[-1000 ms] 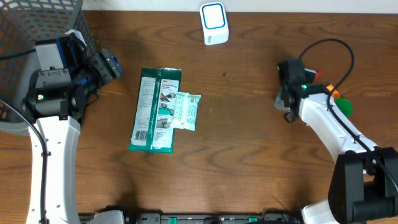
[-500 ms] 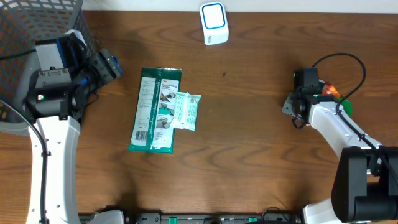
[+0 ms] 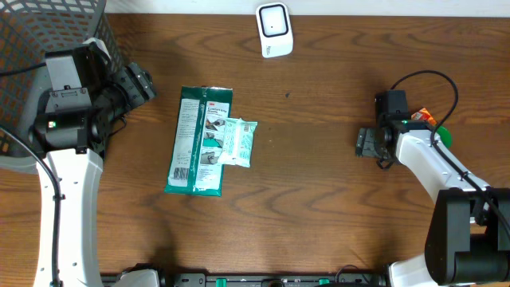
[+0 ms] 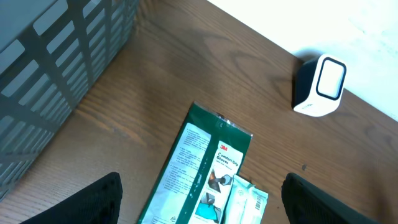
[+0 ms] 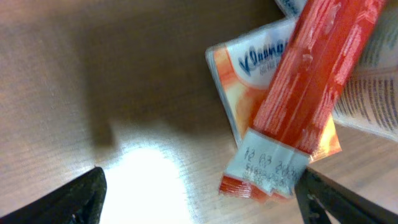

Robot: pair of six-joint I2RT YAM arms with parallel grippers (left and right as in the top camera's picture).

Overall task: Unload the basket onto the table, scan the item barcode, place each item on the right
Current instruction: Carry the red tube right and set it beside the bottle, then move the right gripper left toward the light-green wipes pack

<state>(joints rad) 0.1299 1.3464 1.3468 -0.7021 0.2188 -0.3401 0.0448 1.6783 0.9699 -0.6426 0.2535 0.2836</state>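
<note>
**A:** overhead first. where's the stuff?
**B:** scanner (image 3: 273, 30) at far edge of desk (image 3: 319, 207), centre-ish. green pack (image 3: 196, 143) flat on desk left of centre. small white-green pack (image 3: 237, 142) lies across its right edge, touching. both well apart from scanner.
**A:** arms?
**B:** left hand (image 3: 141, 83) just beside mesh basket (image 3: 40, 20), aimed twd the packs, not touching them. right hand (image 3: 366, 143) on the right side, near the desk surface, well apart from scanner + packs.
**A:** left wrist cam?
**B:** fingers (image 4: 93, 202) spread wide at both lower corners, nothing btwn them. green pack straight ahead below, small pack on its right edge. scanner further back to the right, basket wall on the left.
**A:** right wrist cam?
**B:** fingers (image 5: 74, 199) wide apart, gripping nothing. red sachet (image 5: 305, 87) lies diagonally on top of an orange pack (image 5: 233, 68), both on the desk. printed end of sachet is near the right-side finger. contact: can't tell. image blurry, text unreadable.
**A:** so both hands empty?
**B:** yes, both spread, neither clamped on anything.
</note>
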